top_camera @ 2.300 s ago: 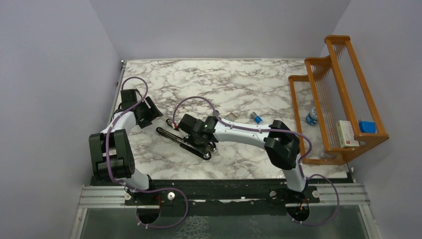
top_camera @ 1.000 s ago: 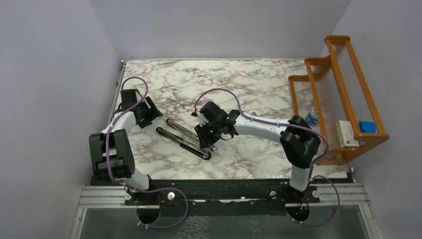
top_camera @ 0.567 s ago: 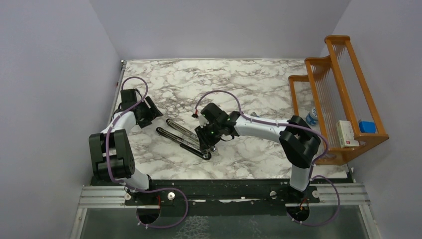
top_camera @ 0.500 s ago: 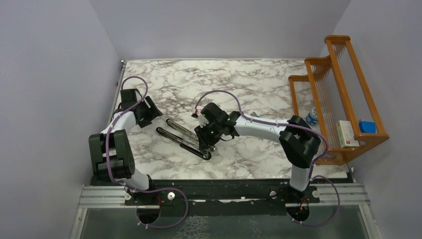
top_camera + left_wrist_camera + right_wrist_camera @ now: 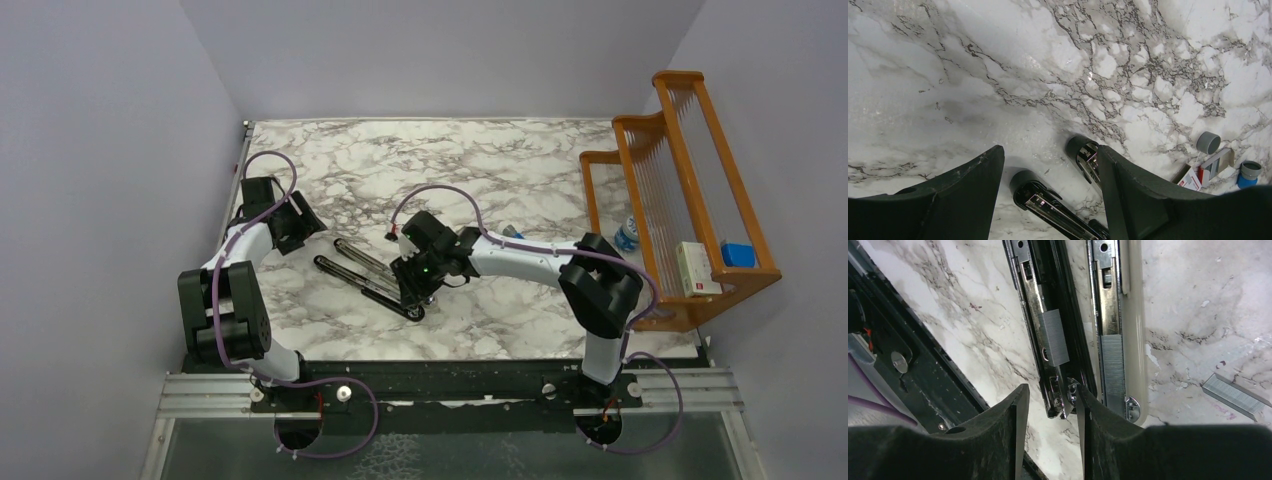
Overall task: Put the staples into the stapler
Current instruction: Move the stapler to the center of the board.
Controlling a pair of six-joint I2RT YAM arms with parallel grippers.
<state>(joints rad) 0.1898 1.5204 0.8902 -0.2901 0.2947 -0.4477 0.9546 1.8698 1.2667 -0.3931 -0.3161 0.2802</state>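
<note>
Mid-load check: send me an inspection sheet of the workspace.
Surface: marble table, no damage seen.
Job's things: black stapler and beige stapler lie open; skewed strip on the black one's rail, seated strip in the beige one.
Clutter: loose strip, grey cap, blue cylinder.
Grippers: left gripper open, empty; right gripper open over the black stapler's end.
Cables: purple cables loop over both arms.
Surroundings: wooden rack at right.
</note>
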